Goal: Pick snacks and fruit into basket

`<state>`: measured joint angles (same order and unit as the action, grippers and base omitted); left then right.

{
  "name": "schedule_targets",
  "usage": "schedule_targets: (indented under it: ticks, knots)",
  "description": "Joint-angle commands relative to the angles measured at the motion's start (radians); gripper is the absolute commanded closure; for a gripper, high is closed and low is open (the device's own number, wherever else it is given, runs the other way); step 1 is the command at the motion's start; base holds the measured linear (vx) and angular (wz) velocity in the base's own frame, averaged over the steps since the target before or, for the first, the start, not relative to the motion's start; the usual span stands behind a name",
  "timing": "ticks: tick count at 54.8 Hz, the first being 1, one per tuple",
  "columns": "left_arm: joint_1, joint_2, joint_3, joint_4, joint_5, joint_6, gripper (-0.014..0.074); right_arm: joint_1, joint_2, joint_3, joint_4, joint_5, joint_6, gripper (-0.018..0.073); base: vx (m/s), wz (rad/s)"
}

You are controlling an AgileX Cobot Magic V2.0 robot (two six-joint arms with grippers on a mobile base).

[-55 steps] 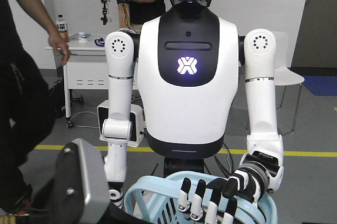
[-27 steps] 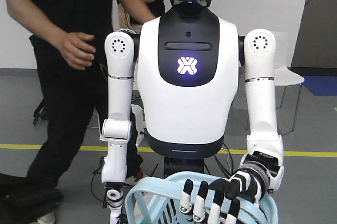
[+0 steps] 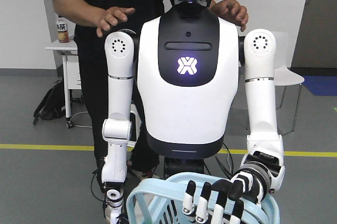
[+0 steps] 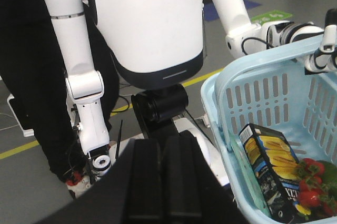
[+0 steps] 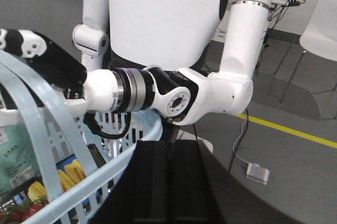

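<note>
Since half a second ago the person in black clothing (image 3: 100,3) has stepped from beside the white humanoid robot (image 3: 184,98) to directly behind it. One of the person's hands now hovers above each of its shoulders. The humanoid's black-and-white fingered hand (image 3: 216,203) has sunk slightly on the basket.

That hand is clenched loosely over the thick rim of the light blue plastic basket with slotted lattice sides (image 3: 152,186). Its fingers (image 3: 202,203) hang down the outer wall facing the front camera. The humanoid's other arm hangs straight down, just beside the basket's opposite edge.

Your left wrist view looks into the basket (image 4: 263,98). The black "Franzzi" box with blue panel and yellow biscuit-stick picture (image 4: 268,166) lies on the basket's floor, close along one slotted side wall. Red berry shapes (image 4: 308,182) touch the box's far edge — whether they are fruit or a pouch's window, you cannot tell.

Your right wrist view shows a teal pouch (image 5: 13,155) inside the same basket (image 5: 121,158), near the box (image 5: 73,174).

Your left gripper (image 4: 162,145) and right gripper (image 5: 171,150) appear only as dark blurred masses at the lower edge of their views — you cannot tell whether either is parted or closed, and nothing is seen between the jaws.

A white table (image 3: 71,56) stands by the wall behind the person.
</note>
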<state>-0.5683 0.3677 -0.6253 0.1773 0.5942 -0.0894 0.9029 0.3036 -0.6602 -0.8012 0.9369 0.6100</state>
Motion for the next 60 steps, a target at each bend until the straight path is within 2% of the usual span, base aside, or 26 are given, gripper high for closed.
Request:
schedule_targets:
  ticks: [1, 41, 46, 51, 55, 60]
  knots:
    - [0.002, -0.028, -0.011, 0.008, -0.102, -0.012, 0.0601, -0.007, 0.016, -0.023, -0.052, -0.1, -0.005, 0.0566, 0.0, 0.0]
    - [0.002, -0.045, -0.012, 0.008, -0.095, -0.012, 0.0601, -0.007, 0.016, -0.023, -0.055, -0.073, -0.005, 0.0566, 0.0, 0.0]
    - [0.007, -0.046, -0.012, -0.03, -0.098, 0.009, 0.0601, -0.007, 0.016, -0.023, -0.055, -0.073, -0.005, 0.0566, 0.0, 0.0]
    - [0.074, -0.049, -0.012, -0.106, -0.099, 0.073, 0.0601, -0.007, 0.016, -0.023, -0.055, -0.073, -0.005, 0.0566, 0.0, 0.0]
    - [0.164, -0.058, -0.004, -0.168, -0.105, 0.135, 0.0601, -0.007, 0.016, -0.023, -0.057, -0.073, -0.005, 0.0566, 0.0, 0.0]
    - [0.261, -0.099, 0.049, -0.214, -0.169, 0.189, 0.0601, -0.007, 0.016, -0.023, -0.058, -0.073, -0.005, 0.0566, 0.0, 0.0]
